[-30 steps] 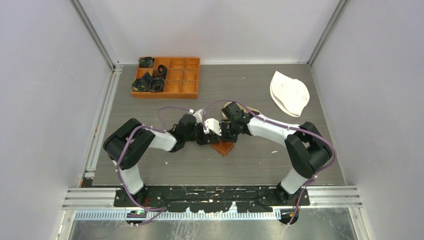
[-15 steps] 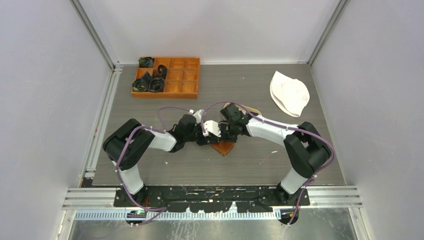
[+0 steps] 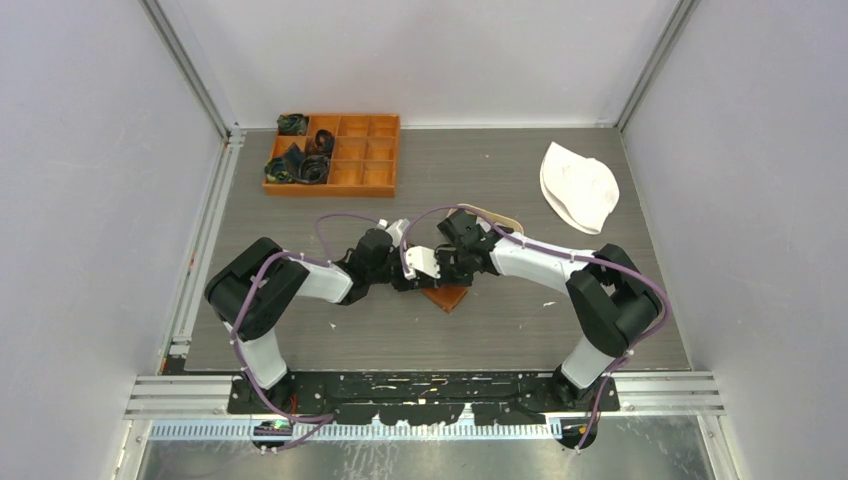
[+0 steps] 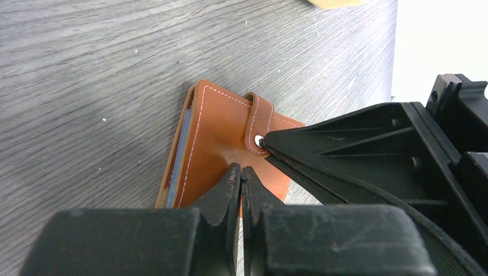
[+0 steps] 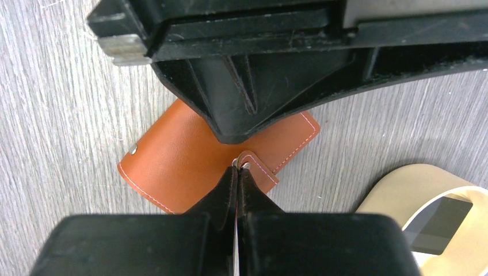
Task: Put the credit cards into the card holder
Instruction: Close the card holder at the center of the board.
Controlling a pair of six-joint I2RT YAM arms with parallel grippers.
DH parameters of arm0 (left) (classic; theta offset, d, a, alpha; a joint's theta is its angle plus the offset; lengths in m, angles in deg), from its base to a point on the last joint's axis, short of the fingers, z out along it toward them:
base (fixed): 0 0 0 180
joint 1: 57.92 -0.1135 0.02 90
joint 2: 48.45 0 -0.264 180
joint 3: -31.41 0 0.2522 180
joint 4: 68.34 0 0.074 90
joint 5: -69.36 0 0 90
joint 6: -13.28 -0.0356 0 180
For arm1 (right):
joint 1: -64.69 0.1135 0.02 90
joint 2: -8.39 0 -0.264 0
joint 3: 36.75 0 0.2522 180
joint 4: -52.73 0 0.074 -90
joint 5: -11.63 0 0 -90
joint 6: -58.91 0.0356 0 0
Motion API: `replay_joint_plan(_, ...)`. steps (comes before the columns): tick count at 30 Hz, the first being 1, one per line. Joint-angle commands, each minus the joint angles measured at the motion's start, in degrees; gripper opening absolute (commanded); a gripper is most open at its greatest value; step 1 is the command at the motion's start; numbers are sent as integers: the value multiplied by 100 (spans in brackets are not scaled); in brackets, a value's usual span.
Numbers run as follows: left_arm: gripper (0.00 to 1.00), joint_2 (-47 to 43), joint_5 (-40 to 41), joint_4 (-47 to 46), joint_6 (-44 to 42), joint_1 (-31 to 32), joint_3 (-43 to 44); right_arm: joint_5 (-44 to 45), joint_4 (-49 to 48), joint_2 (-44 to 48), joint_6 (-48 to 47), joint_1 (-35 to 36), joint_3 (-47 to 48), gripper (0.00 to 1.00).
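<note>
Pulling card holder (image 4: 216,144) snap open at desk (image 4: 86,69) centre.
Left & right jaws both closed, left on holder, right at strap (image 4: 260,118); a slip off the stud (image 4: 259,140) could shove holder, leaving it fastened.

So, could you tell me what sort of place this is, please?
Probably a lab robot test cell: plain white walls, silver aluminium frame rails and a grey wood-grain table.

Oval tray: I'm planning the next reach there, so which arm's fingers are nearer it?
Right. The right fingers, shut, pull at the card holder with the oval tray close beside them. The left fingers, also shut, meet the holder from the opposite side, farther off.
</note>
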Motion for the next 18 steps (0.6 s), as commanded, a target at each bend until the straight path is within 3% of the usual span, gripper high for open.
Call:
replay_joint_plan(1, 4, -158, -81, 39, -94, 24, -42, -256, 364, -42, -283, 153, -53, 1)
replay_joint_plan(18, 4, -175, -44, 26, -111, 11, -105, 397, 868, -302, -1089, 620, -186, 1)
